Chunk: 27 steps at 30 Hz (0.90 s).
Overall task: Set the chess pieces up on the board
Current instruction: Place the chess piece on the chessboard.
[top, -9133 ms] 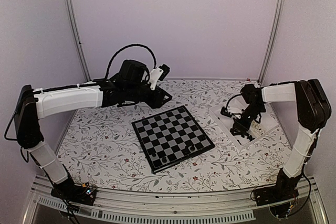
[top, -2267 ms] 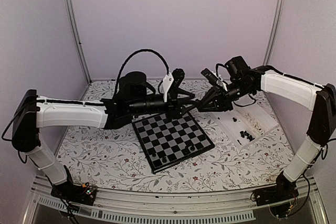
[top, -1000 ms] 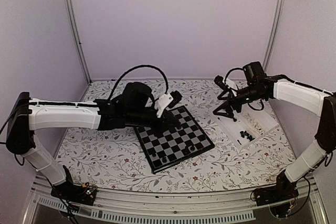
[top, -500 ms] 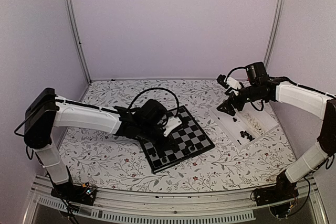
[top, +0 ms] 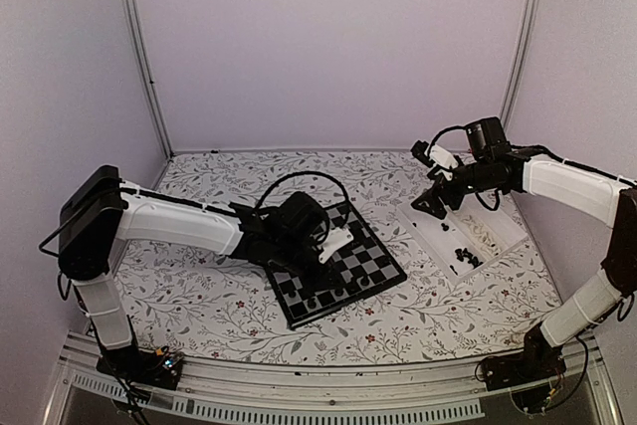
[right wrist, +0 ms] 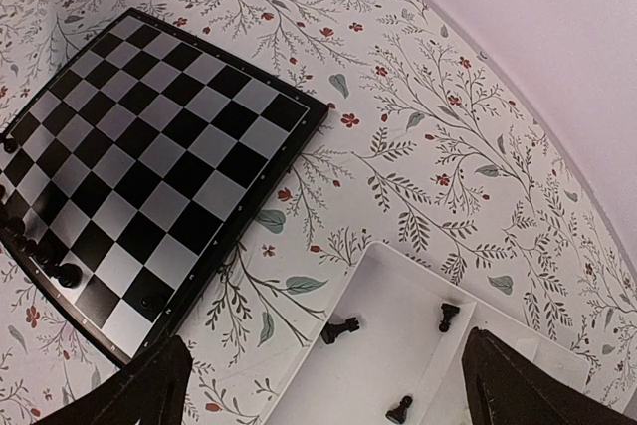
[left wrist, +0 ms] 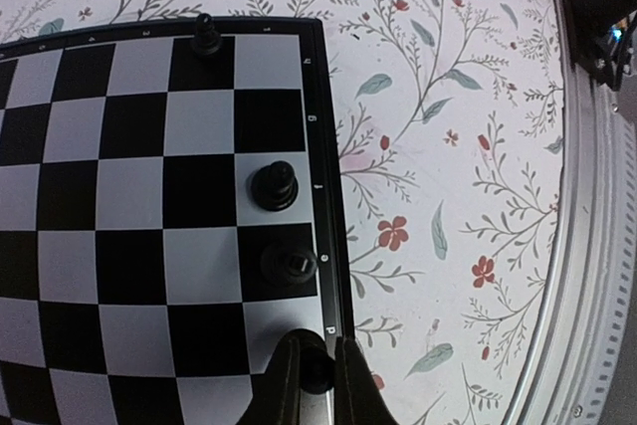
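The board [top: 366,254] lies mid-table, and a corner of it fills the left wrist view [left wrist: 129,196]. My left gripper [left wrist: 316,370] is shut on a black chess piece [left wrist: 317,373], low over a grey square at the board's bordered edge. Three black pieces [left wrist: 274,186] stand along that same edge. From above, the left gripper [top: 320,268] hangs over the board's near side. My right gripper [top: 435,204] is open and holds nothing. It hovers above the white tray [right wrist: 398,355], fingers spread wide [right wrist: 323,370]. Black pieces [right wrist: 340,328] lie loose in the tray.
The white tray [top: 488,229] sits right of the board, with a cluster of black pieces [top: 463,256] in it. The board [right wrist: 159,156] carries a few black pieces [right wrist: 65,274] along one edge. A floral cloth [top: 199,296] covers the table, with a metal rail [left wrist: 597,246] at its near edge.
My left arm has drawn back and come down to the board's near edge with the black piece. The right gripper stays open and still over the tray.
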### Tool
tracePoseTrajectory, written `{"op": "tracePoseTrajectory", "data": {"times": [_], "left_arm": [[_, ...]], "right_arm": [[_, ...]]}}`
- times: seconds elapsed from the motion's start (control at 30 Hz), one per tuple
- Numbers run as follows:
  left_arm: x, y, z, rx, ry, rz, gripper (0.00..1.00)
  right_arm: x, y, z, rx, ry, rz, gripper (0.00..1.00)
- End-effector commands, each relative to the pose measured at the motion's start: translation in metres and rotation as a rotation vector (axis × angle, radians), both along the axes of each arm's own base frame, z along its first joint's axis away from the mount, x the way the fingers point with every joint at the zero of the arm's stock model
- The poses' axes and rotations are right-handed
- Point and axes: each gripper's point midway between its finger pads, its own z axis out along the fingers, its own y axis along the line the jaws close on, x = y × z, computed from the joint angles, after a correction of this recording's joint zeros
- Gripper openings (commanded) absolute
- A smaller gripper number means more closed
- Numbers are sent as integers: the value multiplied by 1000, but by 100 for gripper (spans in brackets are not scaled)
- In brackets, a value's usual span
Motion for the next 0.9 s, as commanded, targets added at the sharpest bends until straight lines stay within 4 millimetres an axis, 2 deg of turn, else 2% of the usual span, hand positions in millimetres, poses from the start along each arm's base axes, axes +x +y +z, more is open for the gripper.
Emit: {"op": "tracePoseTrajectory", "data": {"times": [0.0,0.27,0.63,0.87], "left_arm": [[-5,-7,-1,6,7,-26,6],[1,-9,-5,21,-7,-10,15],[3,-7,-11,40,-12,0,19],[2,-5,-2,33,-20,3,29]], "right_arm": [[0,0,2,3,-13,0,99],[-1,1,-1,3,-3,7,99],[-2,3,-4,7,15,17,99],[-3,4,-3,11,14,19,99]]}}
